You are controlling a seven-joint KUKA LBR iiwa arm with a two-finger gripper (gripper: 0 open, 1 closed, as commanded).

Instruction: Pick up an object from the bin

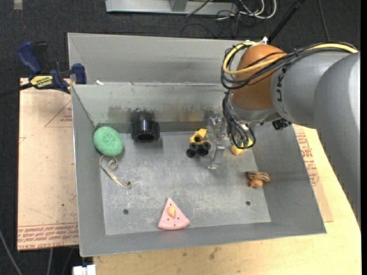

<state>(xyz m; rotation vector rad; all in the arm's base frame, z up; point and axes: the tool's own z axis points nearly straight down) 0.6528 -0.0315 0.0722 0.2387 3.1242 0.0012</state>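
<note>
From my station I see the gripper (215, 160) low over the floor of the grey bin (218, 202), close to the back wall and a little right of the middle. I cannot tell whether it is wide or narrow. Just to its left, touching it or nearly so, lies a small yellow-and-black toy (198, 144). Just to its right is a yellow piece (237, 149), partly hidden under the wrist. A little brown figure (258, 179) lies further forward on the right. 1 pink wedge (173, 216) sits near the front edge. Well apart on the left are 3 more things: a black cylinder (144, 126) by the back wall, a green ball (108, 140) beside it, and a looped tan cord (114, 172) below the ball.
</note>
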